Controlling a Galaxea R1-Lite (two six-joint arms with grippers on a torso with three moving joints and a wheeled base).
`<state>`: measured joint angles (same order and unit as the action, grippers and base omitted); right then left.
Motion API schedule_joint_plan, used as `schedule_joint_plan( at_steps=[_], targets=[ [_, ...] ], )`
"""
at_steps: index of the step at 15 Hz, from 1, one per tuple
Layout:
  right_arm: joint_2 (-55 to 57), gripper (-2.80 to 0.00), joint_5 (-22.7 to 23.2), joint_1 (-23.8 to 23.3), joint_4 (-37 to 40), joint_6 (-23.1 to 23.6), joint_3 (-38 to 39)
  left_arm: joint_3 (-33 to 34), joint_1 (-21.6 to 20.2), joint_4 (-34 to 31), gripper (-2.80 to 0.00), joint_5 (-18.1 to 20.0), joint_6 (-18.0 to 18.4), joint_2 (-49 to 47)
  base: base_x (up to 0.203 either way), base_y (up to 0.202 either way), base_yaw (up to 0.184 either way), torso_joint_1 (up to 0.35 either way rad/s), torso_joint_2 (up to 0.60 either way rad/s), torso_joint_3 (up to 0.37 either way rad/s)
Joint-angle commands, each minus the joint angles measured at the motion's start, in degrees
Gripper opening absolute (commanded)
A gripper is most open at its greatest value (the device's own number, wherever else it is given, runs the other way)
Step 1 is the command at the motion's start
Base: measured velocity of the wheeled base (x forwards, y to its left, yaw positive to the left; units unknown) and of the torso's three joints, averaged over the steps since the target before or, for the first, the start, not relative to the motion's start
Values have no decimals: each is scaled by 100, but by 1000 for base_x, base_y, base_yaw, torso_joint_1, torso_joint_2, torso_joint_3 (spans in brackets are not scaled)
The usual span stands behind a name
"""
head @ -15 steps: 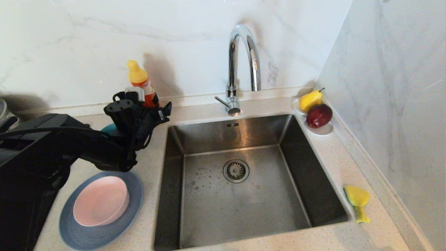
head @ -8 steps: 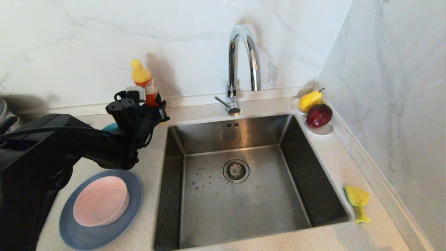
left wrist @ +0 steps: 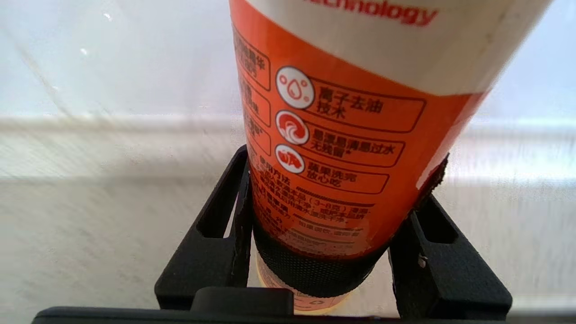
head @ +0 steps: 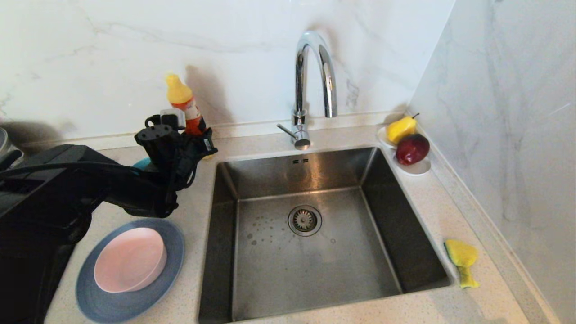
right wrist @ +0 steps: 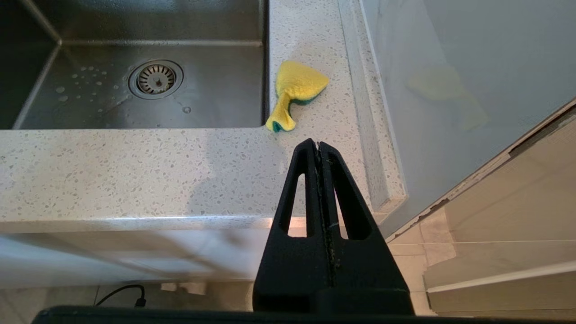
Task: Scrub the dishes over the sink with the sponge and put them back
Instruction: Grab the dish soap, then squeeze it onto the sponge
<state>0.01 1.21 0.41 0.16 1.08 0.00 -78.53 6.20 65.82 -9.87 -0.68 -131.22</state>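
Your left gripper [left wrist: 333,252] is clamped on the soap bottle [left wrist: 342,135], upper left of head view; right gripper [right wrist: 318,145] pressed together, parked.

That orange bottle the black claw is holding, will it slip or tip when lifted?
The tall orange plastic detergent bottle looks glossy, so it may slide. The left gripper clamps it low near the base, so it could lean when raised. It seems rigid, not squashed between the fingers.

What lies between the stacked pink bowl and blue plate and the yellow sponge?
In the head view, the square stainless steel sink with its round strainer drain lies between the pale pink bowl on the slate-blue plate and the yellow sponge.
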Motion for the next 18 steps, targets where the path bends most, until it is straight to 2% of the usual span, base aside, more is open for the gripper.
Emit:
schedule_joint_plan(
  at_steps=[1, 8, 11, 14, 18],
  targets=[
    [-10, -280, 5, 2, 2, -3, 0, 152, 47, 71, -280, -85, -14, 454, 0, 0, 0, 0, 0, 0],
    [-10, -280, 2, 2, 2, 6, 0, 991, 530, -114, -280, -563, 10, 2018, 0, 0, 0, 0, 0, 0],
    [-10, -280, 2, 2, 2, 5, 0, 1210, 829, -718, -280, -747, 99, 2861, 0, 0, 0, 0, 0, 0],
    [-10, -280, 2, 2, 2, 5, 0, 1413, 1233, -1263, -280, -1002, 440, 3523, 0, 0, 0, 0, 0, 0],
    [-10, -280, 2, 2, 2, -1, 0, 1463, 2027, -1605, -280, -1149, 1236, 4154, 0, 0, 0, 0, 0, 0]
  ],
)
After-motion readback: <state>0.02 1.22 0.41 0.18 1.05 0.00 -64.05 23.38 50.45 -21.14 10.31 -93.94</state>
